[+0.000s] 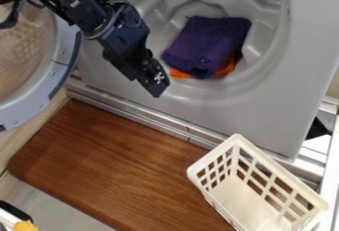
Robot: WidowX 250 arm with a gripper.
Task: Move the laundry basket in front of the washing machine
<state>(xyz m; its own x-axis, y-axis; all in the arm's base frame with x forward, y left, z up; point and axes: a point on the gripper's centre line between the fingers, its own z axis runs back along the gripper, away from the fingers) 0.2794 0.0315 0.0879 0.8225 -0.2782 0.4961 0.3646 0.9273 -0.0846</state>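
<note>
My gripper hangs at the upper centre, above the lower rim of the open washing machine, to the left of the cloths. The white laundry basket stands at the lower right, partly on the brown wooden board, with nothing in it. A gap separates the gripper from the basket, which lies below and to its right. Inside the drum are a purple cloth and, under it, an orange cloth.
The machine's round door hangs open at the left. A metal rail runs between machine and board. White frame parts stand close to the basket's right side. A yellow object is at the bottom left corner.
</note>
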